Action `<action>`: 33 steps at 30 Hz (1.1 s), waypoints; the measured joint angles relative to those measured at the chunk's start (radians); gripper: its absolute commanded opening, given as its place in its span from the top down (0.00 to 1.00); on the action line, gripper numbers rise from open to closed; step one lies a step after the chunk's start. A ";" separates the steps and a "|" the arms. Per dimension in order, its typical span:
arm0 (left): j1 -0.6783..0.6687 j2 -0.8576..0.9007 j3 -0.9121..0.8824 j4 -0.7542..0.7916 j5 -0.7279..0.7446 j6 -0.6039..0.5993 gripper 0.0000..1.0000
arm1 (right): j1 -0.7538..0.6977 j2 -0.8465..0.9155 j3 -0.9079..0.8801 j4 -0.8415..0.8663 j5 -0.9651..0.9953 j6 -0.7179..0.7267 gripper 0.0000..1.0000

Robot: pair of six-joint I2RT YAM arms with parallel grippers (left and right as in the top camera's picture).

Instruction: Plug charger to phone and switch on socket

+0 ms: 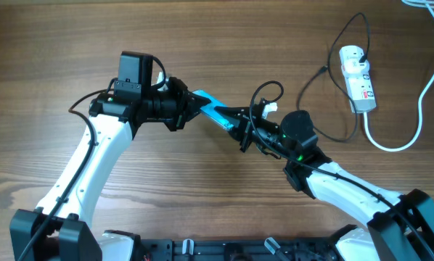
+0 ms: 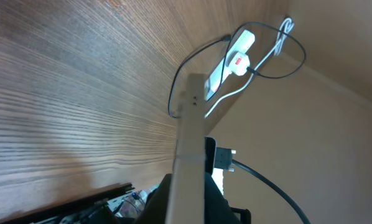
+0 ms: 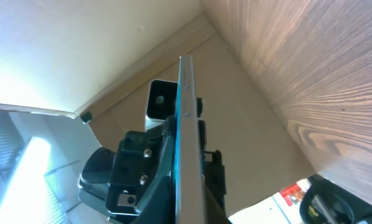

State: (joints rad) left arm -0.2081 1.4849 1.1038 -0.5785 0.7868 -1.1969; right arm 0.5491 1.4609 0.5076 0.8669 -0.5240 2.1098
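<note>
Both grippers hold the phone above the table, its cyan screen showing. My left gripper is shut on its left end and my right gripper on its right end. The left wrist view shows the phone edge-on rising from the left jaws. The right wrist view shows it edge-on in the right jaws. The white socket lies at the far right and also shows in the left wrist view. The charger cable runs from its white plug on the socket toward my right arm. Its tip is hidden.
The socket's thick white cord loops along the right edge of the wooden table. My right arm's own black cable loops above its wrist. The arm bases stand at the front edge.
</note>
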 measured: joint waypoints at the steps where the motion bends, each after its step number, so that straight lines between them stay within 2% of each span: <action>1: 0.000 0.000 0.000 0.000 -0.004 -0.003 0.96 | 0.000 0.000 0.000 -0.008 -0.006 -0.009 0.77; 5: 0.000 0.005 -0.002 0.026 -0.029 0.029 0.96 | 0.000 0.000 0.014 -0.097 -0.014 -0.023 0.67; 9: 0.032 0.017 -0.010 0.040 -0.046 0.093 0.96 | -0.001 -0.008 0.047 -0.256 -0.010 -0.032 0.61; 12: 0.089 0.023 -0.020 0.041 -0.030 0.177 0.96 | -0.002 -0.017 0.060 -0.374 0.018 -0.100 0.58; 14: 0.135 0.024 -0.022 0.042 -0.008 0.235 0.96 | -0.005 -0.023 0.061 -0.447 0.076 -0.213 0.57; 17: 0.187 0.023 -0.014 0.085 0.103 0.251 0.96 | 0.004 -0.006 0.027 -0.548 0.152 -0.448 0.56; 20: 0.186 0.026 -0.012 0.086 0.192 0.271 0.96 | 0.006 0.000 0.012 -0.552 0.203 -0.718 0.57; 21: 0.181 0.033 -0.011 0.086 0.218 0.280 0.96 | 0.006 0.000 0.012 -0.550 0.219 -0.851 0.57; 23: 0.165 0.079 -0.011 0.087 0.261 0.295 0.96 | 0.005 0.000 0.012 -0.552 0.223 -0.965 0.57; 27: 0.139 0.191 -0.011 0.119 0.342 0.304 0.96 | -0.021 -0.047 0.011 -0.611 0.230 -1.096 0.57; 31: 0.131 0.303 -0.010 0.299 0.515 0.309 0.96 | -0.094 -0.208 0.012 -0.777 0.241 -1.198 0.57; 33: 0.132 0.338 -0.010 0.334 0.587 0.287 0.96 | -0.141 -0.321 0.011 -0.894 0.254 -1.247 0.57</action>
State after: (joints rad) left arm -0.0765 1.8225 1.0935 -0.2443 1.3743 -0.9096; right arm 0.4080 1.1400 0.5182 -0.0273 -0.2703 0.8631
